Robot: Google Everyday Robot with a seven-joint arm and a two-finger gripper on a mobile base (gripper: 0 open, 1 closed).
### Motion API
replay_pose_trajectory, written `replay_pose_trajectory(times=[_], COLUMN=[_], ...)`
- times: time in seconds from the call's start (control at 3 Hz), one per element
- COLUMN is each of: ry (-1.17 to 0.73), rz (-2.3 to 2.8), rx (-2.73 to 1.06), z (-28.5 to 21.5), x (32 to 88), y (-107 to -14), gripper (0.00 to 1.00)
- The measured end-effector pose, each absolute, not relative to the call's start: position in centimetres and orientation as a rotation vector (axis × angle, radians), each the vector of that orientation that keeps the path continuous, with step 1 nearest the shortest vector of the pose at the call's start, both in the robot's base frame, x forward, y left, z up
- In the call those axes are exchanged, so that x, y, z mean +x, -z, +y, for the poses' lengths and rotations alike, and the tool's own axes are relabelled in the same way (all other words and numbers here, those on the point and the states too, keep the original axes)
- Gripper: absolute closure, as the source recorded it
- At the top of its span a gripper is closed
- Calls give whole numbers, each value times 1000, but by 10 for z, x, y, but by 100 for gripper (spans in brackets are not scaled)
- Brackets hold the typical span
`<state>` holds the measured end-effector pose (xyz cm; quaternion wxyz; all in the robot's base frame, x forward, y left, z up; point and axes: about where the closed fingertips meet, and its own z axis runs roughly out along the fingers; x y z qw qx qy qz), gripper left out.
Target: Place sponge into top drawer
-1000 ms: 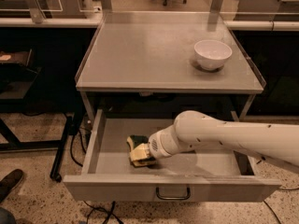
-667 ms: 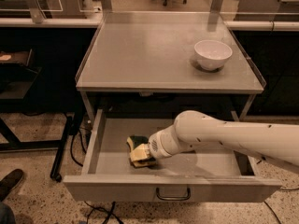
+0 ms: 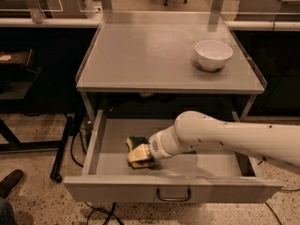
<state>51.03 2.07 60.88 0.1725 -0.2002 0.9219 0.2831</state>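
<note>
The gripper (image 3: 147,152) sits at the sponge (image 3: 135,157) inside the open top drawer (image 3: 117,191); I cannot tell its hold. Next: let go, lift out.

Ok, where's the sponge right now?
In the camera view the sponge is inside the open top drawer, left of its centre, right at the tip of the hand that reaches in from the view's right.

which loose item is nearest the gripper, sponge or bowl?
The sponge: it is inside the open top drawer, right at the gripper. The white bowl sits apart, up on the tabletop.
</note>
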Motion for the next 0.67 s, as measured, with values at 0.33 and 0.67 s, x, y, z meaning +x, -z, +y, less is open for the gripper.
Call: replay_pose_trajectory(times=[0.33,0.67], ry=[-803,-803], rz=[2616,2616], rx=[-568,-568], z=[21,21], x=[510,510], y=[-609,-609], gripper=[0,0])
